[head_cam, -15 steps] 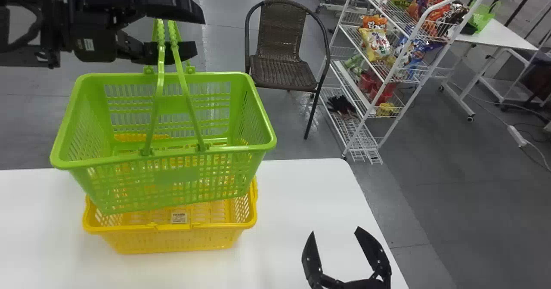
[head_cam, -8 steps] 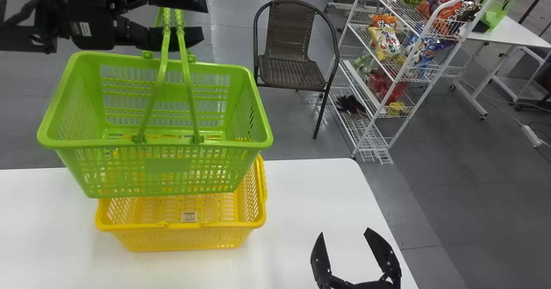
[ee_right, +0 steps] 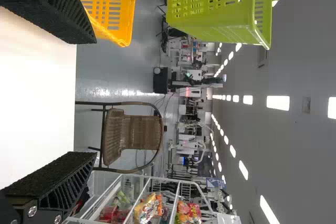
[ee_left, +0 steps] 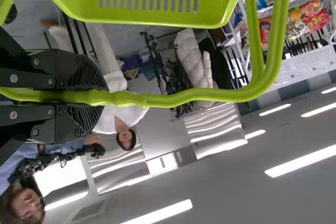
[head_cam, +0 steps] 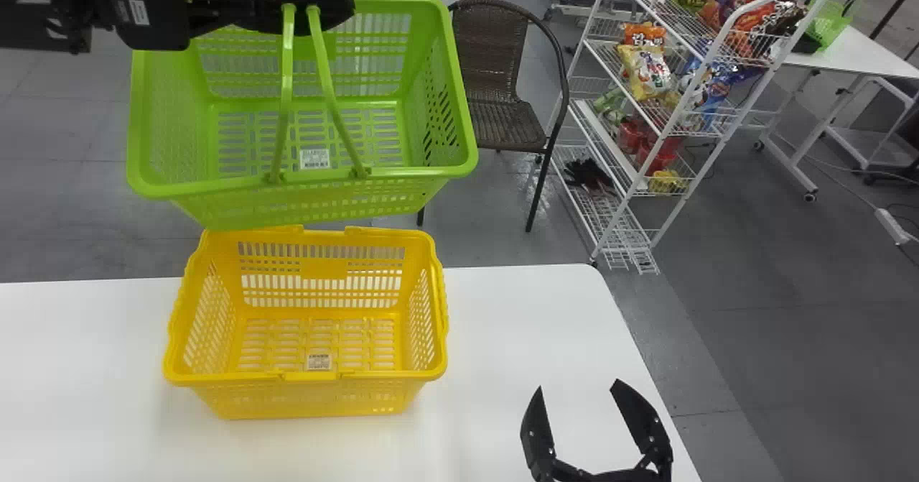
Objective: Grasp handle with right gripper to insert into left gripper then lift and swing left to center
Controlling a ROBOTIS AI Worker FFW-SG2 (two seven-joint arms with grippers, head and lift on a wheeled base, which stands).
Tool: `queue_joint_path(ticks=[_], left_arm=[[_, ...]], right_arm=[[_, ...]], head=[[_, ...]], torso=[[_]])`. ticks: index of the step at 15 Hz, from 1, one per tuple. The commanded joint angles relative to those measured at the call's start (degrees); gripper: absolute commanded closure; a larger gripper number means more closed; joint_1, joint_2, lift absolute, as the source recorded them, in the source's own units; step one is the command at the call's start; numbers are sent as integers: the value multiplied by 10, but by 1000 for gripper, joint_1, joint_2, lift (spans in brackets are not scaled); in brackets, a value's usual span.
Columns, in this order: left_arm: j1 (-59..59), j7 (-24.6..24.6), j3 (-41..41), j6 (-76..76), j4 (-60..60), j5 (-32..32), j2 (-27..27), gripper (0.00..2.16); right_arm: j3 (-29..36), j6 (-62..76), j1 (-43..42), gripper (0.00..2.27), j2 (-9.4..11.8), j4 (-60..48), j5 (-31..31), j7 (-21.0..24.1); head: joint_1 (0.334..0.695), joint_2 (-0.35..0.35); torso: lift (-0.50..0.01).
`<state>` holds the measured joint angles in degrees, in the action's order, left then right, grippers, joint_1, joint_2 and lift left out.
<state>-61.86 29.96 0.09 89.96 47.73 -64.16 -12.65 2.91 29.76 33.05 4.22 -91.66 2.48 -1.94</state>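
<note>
At the upper left of the head view, my left gripper holds up the green basket by its handles. The green basket hangs beyond and higher than the yellow basket, its open top tipped toward the camera. In the left wrist view my left gripper is closed around the green handle. My right gripper stands open over the right part of the table, apart from both baskets. Its two fingers are spread wide in the right wrist view, with nothing between them at my right gripper.
The yellow basket rests on the white table. Behind the table stand a brown wicker chair and, to its right, a white wire rack with snack bags. A second white table is at the far right.
The left gripper and green basket have shifted up in the head view, uncovering the yellow basket, and the green basket's interior has turned more toward the camera. The right gripper stays open.
</note>
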Motion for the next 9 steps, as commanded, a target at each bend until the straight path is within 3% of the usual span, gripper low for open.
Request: queue_joint_path(ticks=[1,6,9], left_arm=[[-4,1,-4,1,-1,2,-19,2135],[-12,44,-30,1,-1,2,-126,2135],[-8,68,-30,1,-1,0,-203,2135]], right_arm=[[0,2,0,39,0,2,3,-1],[0,2,-2,43,0,3,3,-2],[0,2,-4,43,0,4,3,-3]], head=[[695,-246],[695,-192],[695,-110]], torso=[[0],[0],[0]])
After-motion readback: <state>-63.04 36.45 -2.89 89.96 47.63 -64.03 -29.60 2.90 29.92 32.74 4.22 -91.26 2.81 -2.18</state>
